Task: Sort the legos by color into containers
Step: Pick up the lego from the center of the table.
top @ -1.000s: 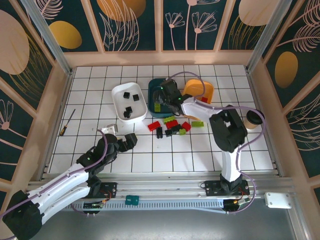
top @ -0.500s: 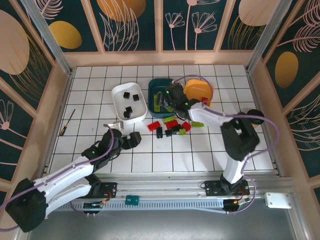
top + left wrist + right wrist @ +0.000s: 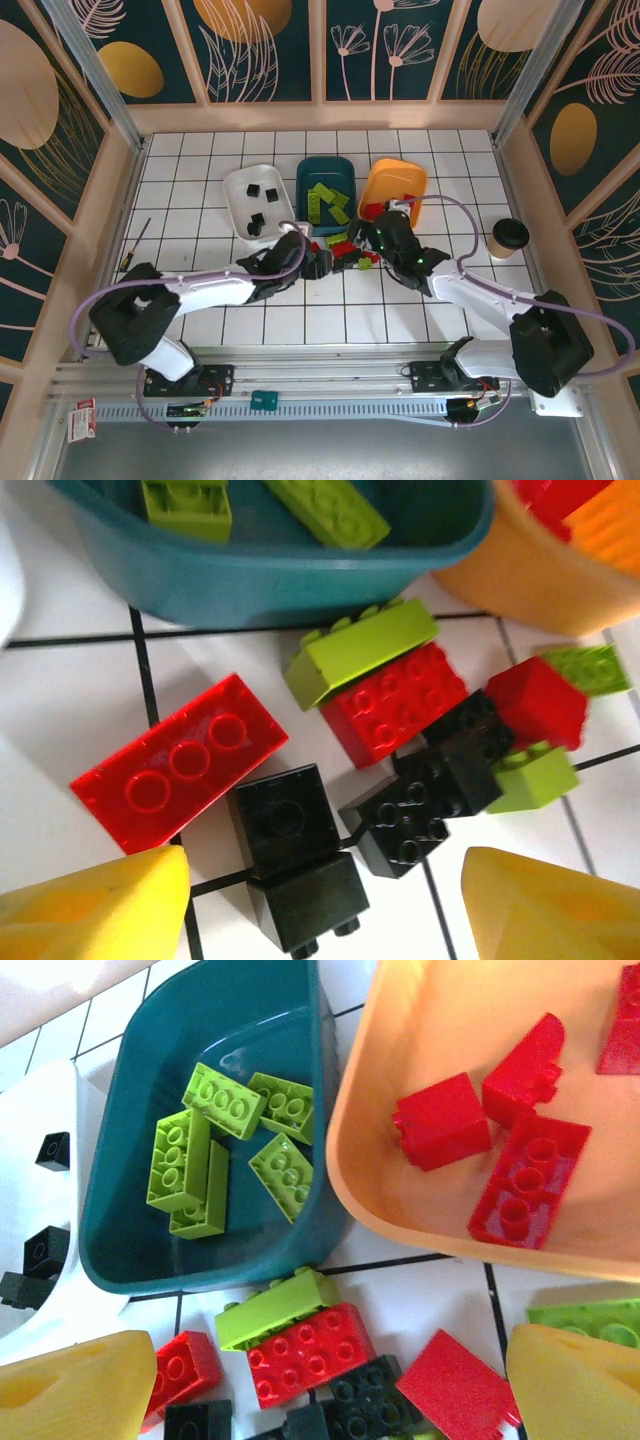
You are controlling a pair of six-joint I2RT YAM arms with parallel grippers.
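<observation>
Loose legos lie in a pile (image 3: pixel 345 252) in front of the containers. My left gripper (image 3: pixel 318 263) is open at the pile's left end. Its yellow fingertips (image 3: pixel 100 910) stand either side of two touching black bricks (image 3: pixel 295 855); an oblong red brick (image 3: pixel 180 760) lies just left. My right gripper (image 3: pixel 375 240) hangs open over the pile's right part, above a lime brick (image 3: pixel 275 1305) lying against a red one (image 3: pixel 305 1355). The white bin (image 3: pixel 240 185) holds black bricks, the teal bin (image 3: pixel 200 1265) lime ones, the orange bin (image 3: pixel 400 1210) red ones.
A paper cup with a dark lid (image 3: pixel 510 238) stands right of the pile near the right wall. A small screwdriver (image 3: pixel 135 245) lies at the table's left. Wooden walls close in the left, back and right sides.
My left arm has swung from the near left up to the pile, and its jaws have narrowed. My right gripper has drawn back from over the teal bin to the pile.
</observation>
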